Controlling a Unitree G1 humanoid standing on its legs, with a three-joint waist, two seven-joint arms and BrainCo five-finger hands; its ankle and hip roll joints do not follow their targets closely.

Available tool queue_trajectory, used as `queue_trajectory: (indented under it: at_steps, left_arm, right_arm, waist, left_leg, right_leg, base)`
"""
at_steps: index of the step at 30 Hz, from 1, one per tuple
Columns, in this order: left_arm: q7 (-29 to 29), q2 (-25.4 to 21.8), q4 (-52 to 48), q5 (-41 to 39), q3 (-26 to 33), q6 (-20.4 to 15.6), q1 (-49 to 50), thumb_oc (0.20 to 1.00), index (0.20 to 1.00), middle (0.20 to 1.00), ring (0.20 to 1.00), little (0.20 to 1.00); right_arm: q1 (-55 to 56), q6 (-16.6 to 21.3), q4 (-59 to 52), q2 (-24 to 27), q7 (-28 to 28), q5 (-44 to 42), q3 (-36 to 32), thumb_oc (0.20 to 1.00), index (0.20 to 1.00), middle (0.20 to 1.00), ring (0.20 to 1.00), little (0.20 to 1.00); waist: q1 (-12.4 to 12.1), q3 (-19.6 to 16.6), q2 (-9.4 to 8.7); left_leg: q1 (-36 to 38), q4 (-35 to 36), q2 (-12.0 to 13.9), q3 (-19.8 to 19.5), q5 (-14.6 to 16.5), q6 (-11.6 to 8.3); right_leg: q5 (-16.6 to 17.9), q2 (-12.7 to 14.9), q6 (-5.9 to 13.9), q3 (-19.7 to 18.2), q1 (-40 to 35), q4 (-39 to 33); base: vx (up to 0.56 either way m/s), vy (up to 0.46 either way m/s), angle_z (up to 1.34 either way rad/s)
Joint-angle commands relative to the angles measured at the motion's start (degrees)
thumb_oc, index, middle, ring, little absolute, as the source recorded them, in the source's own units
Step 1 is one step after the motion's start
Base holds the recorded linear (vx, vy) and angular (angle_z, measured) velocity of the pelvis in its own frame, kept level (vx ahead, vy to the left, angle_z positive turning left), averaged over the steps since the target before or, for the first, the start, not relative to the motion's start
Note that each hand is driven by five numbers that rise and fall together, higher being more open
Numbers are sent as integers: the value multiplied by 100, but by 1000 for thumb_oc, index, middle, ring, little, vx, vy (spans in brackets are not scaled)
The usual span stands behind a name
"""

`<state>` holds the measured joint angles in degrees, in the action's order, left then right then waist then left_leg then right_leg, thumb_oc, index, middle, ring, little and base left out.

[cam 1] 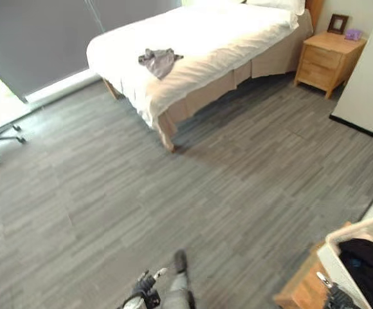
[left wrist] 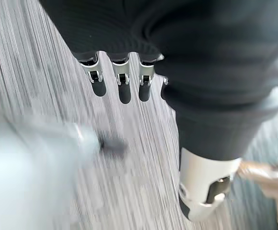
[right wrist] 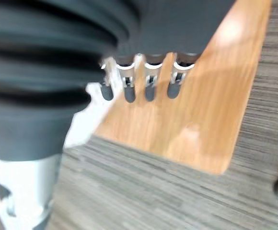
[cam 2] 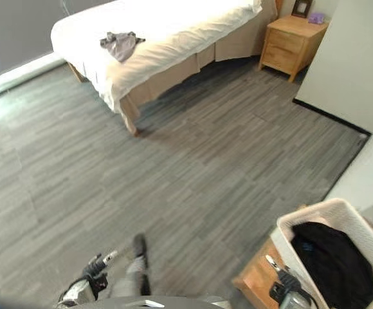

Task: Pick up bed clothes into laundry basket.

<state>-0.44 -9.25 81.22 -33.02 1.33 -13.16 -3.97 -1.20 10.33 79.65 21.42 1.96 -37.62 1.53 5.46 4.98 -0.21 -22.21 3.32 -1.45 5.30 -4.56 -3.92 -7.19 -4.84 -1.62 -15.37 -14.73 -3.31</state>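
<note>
A grey wood-grain floor [cam 1: 225,187] spreads across most of the head views. A bed [cam 1: 199,38] with white bedding stands in the upper middle of the frame, and a crumpled grey garment [cam 1: 159,61] lies on top of it near the foot end, well apart from both hands. A grey blind [cam 1: 38,38] covers the window in the upper left. A wooden nightstand [cam 1: 328,61] sits at the upper right beside the bed, with a picture frame [cam 1: 338,23] and a small purple object [cam 1: 353,34] on top. A white laundry basket [cam 2: 366,222] stands at the lower right on a low wooden stand [cam 2: 260,277], with dark clothing [cam 2: 334,264] already inside. A chair base [cam 1: 0,136] on castors shows at the left edge. The left hand [left wrist: 122,76] hangs over bare floor at the bottom middle, its fingers relaxed and grasping nothing. The right hand [right wrist: 144,79] hangs above the wooden stand at the lower right, fingers likewise loose and empty.
</note>
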Motion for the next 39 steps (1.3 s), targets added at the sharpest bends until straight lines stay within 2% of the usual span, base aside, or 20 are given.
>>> queue_trajectory:
  at_steps: [1,2,3,4,5,7,11,12,13,15,19,22,23,25,26,27,29,31,34,39]
  left_arm:
    - [-38,-30,152,-148,195,-57,-83,1000,1000,1000,1000,1000]
    - [-16,-61,213,-155,299,-51,-1,1000,1000,1000,1000,1000]
    - [14,-55,284,-127,369,-15,82,1000,1000,1000,1000,1000]
    - [28,-76,308,-148,380,13,67,1000,1000,1000,1000,1000]
    - [30,-138,307,-248,432,30,63,1000,1000,1000,1000,1000]
    - [36,-282,230,-232,417,53,40,1000,1000,1000,1000,1000]
    - [48,-474,152,-235,450,6,-129,1000,1000,1000,1000,1000]
    - [42,-486,124,-267,444,-3,-177,1000,1000,1000,1000,1000]
    - [19,-450,87,-269,337,-29,-301,1000,1000,1000,1000,1000]
    - [41,-436,163,-204,307,-34,-390,1000,1000,1000,1000,1000]
    - [4,-351,203,-222,230,-39,-473,1000,1000,1000,1000,1000]
    - [-37,-132,220,-566,333,-24,-316,1000,1000,1000,1000,1000]
    - [-15,-72,223,-777,434,-21,-286,1000,1000,1000,1000,1000]
    - [15,-11,154,-895,390,-62,-316,1000,1000,1000,1000,1000]
    - [15,-12,154,-896,389,-63,-319,1000,1000,1000,1000,1000]
    - [9,64,47,-952,327,-100,-344,1000,1000,1000,1000,1000]
    - [29,61,30,-979,329,-139,-319,1000,1000,1000,1000,1000]
    - [84,50,15,-965,420,-174,-147,1000,1000,1000,1000,1000]
    - [100,-57,109,-986,605,-175,3,1000,1000,1000,1000,1000]
    - [180,-194,214,-1000,916,-205,227,1000,1000,1000,1000,1000]
  right_arm:
    - [297,24,-116,73,-8,392,-211,1000,1000,1000,1000,1000]
    - [366,10,-88,31,-8,444,-228,1000,1000,1000,1000,1000]
    - [443,-13,-45,-33,-19,451,-297,1000,1000,1000,1000,1000]
    - [451,-17,-29,-48,23,394,-346,1000,1000,1000,1000,1000]
    - [472,-12,-103,-74,50,383,-336,1000,1000,1000,1000,1000]
    - [429,-13,-170,-110,89,467,-205,1000,1000,1000,1000,1000]
    - [418,-11,-129,-243,123,411,-144,1000,1000,1000,1000,1000]
    - [420,-7,-117,-260,133,384,-135,1000,1000,1000,1000,1000]
    - [406,-8,-36,-262,111,339,-159,1000,1000,1000,1000,1000]
    - [382,-14,24,-268,89,381,-172,1000,1000,1000,1000,1000]
    - [478,-52,51,-298,106,524,-141,1000,1000,1000,1000,1000]
    - [406,-62,-11,-250,136,450,-48,1000,1000,1000,1000,1000]
    - [302,-5,-149,-177,152,396,4,1000,1000,1000,1000,1000]
    - [180,48,-356,-112,121,412,145,1000,1000,1000,1000,1000]
    - [178,47,-357,-113,119,413,143,1000,1000,1000,1000,1000]
    - [-14,100,-629,40,25,445,341,1000,1000,1000,1000,1000]
    - [-57,152,-814,98,-9,378,361,1000,1000,1000,1000,1000]
    - [-153,232,-1378,179,0,527,539,1000,1000,1000,1000,1000]
    - [-220,268,-1679,211,4,780,798,1000,1000,1000,1000,1000]
    - [-290,226,-1812,96,103,1157,1207,1000,1000,1000,1000,1000]
  waist:
    - [-5,-300,-13]
    - [-25,-408,-14]
    - [-51,-545,-108]
    - [-39,-573,-173]
    - [18,-492,-206]
    - [190,-166,-111]
    - [428,103,66]
    - [535,133,57]
    - [686,61,56]
    - [824,-10,37]
    - [1001,-103,51]
    - [1032,-254,76]
    - [910,-252,-80]
    - [729,-175,-340]
    - [719,-162,-325]
    - [390,-64,-506]
    - [299,-95,-528]
    - [96,-125,-428]
    - [-152,-186,-295]
    - [-318,-415,-176]
  left_leg:
    - [630,168,577,226,-551,-64]
    - [709,168,549,265,-685,-28]
    - [809,-31,375,382,-628,80]
    - [873,-143,286,419,-501,145]
    - [1050,-180,223,462,-339,246]
    - [1468,-130,318,524,-135,352]
    - [2189,33,307,325,163,411]
    - [2332,57,253,238,253,406]
    - [2581,130,109,168,502,373]
    - [2826,168,-10,82,726,357]
    - [3339,168,-33,-285,1071,300]
    - [3341,-972,453,-282,583,-128]
    - [2703,-2601,511,-356,-176,-290]
    - [2044,-3312,547,-81,-325,-170]
    - [2025,-3370,570,-78,-290,-170]
    - [1323,-3357,581,288,-57,-63]
    - [1069,-3063,501,367,-19,-44]
    - [875,-1685,359,550,-71,-17]
    - [791,-430,195,495,-367,-30]
    - [1147,-127,101,433,-452,71]
  right_leg:
    - [-208,460,373,-572,495,757]
    - [-227,604,412,-586,359,767]
    - [98,971,603,-490,349,1202]
    - [707,1046,774,-572,569,1883]
    - [1506,1077,824,-593,901,2712]
    - [1819,668,768,-549,1784,3825]
    - [966,100,590,-397,3018,4053]
    - [773,-15,587,-402,3133,3858]
    - [550,-125,679,-383,3188,2771]
    - [734,-136,787,-349,3173,1587]
    - [1173,-13,965,-30,3319,483]
    - [1054,55,601,171,2907,994]
    - [1030,117,381,259,2540,872]
    - [956,309,256,209,2215,792]
    - [954,289,256,207,2214,798]
    - [831,460,205,171,1827,676]
    - [786,508,199,168,1730,618]
    - [569,489,233,214,1376,500]
    - [345,388,250,246,993,422]
    - [14,416,259,329,588,406]
  base:
    - [462,119,-72]
    - [684,206,-65]
    - [850,235,-46]
    - [760,206,-31]
    - [478,132,-34]
    - [383,135,-41]
    - [416,75,-3]
    - [629,1,39]
    - [673,-28,48]
    - [532,-28,48]
    - [501,-152,80]
    - [610,-412,90]
    - [453,-426,38]
    - [304,-314,-3]
    - [316,-246,-9]
    - [330,-161,7]
    - [295,-102,11]
    - [395,-34,-4]
    - [447,-38,-6]
    - [358,32,12]
